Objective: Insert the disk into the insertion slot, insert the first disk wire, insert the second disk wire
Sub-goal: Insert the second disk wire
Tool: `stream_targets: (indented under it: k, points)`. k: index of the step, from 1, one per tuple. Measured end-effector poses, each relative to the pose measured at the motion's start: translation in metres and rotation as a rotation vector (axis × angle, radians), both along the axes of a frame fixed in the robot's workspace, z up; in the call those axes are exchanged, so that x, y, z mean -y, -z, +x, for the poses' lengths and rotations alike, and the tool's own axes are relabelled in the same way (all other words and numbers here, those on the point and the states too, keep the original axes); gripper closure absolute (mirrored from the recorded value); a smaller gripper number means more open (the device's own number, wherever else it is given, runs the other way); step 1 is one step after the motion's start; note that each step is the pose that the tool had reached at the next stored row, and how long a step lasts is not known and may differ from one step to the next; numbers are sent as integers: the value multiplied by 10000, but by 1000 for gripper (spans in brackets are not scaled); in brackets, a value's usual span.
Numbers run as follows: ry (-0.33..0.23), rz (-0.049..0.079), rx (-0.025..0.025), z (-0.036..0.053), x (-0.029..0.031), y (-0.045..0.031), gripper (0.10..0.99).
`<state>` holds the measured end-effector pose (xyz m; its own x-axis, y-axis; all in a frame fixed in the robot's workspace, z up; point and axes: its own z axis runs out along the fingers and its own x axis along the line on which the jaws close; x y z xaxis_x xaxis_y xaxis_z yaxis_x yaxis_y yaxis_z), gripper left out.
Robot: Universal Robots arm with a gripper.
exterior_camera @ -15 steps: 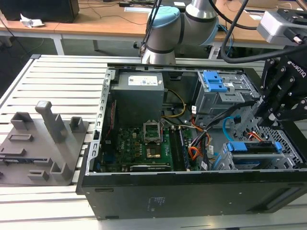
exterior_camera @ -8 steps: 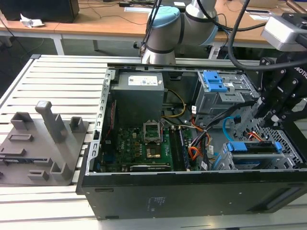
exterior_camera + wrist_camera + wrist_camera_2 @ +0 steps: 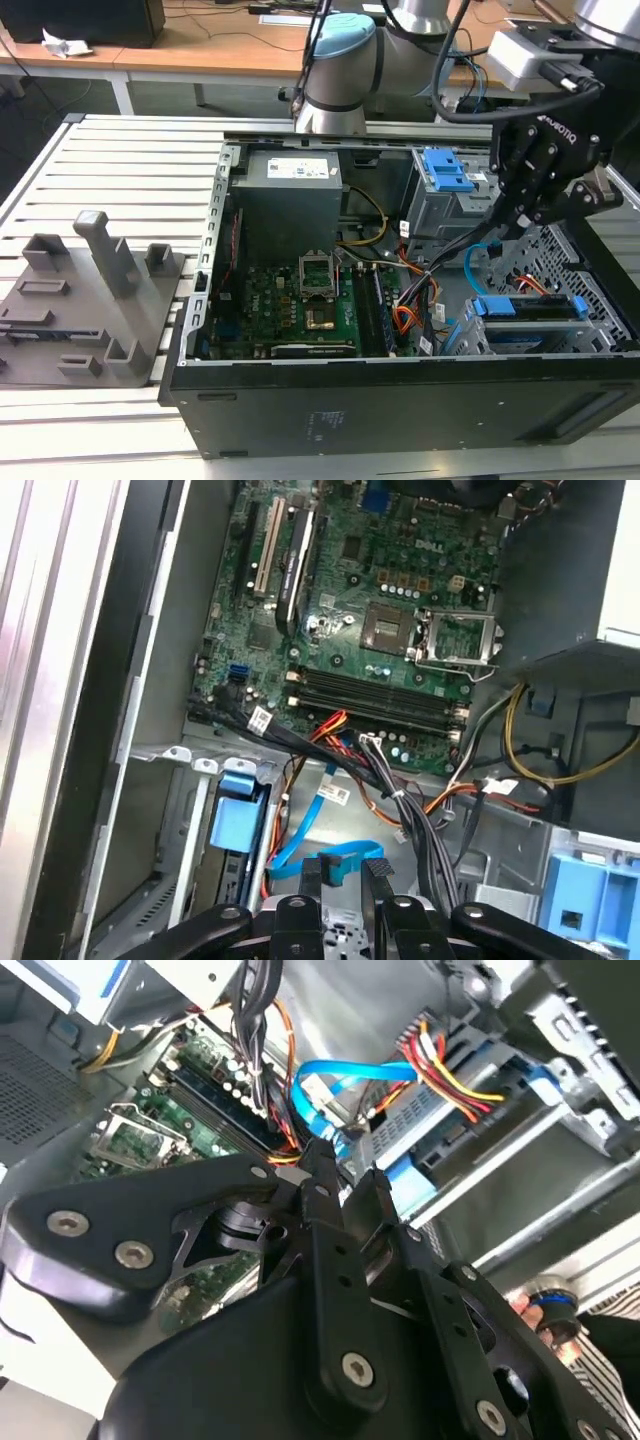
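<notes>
Gripper (image 3: 343, 872) hangs over the second disk wire (image 3: 330, 865), fingers slightly apart, pinching nothing | disk (image 3: 530, 308) sits in the insertion slot (image 3: 500, 335) | first disk wire (image 3: 445, 1070) plugged at the disk's rear

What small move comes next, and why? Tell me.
Probably ease the gripper a little closer onto the blue cable, whose loop lies just at its tip in both wrist views. The disk already sits in the slot with red-orange wires running to it, so this cable looks like what remains.
</notes>
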<state>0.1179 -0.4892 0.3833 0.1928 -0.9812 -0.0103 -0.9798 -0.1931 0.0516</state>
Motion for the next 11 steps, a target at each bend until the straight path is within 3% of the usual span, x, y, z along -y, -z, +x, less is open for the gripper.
stream_targets:
  k: [7, 8, 9, 11]
  points:
    - [-707, -1, 0, -19, -2, 166, 784]
    - [-764, -23, 0, -19, -3, 176, 784]
    - [-853, -150, -5, -19, -3, 181, 784]
    - [-915, -206, -7, -19, -3, 210, 784]
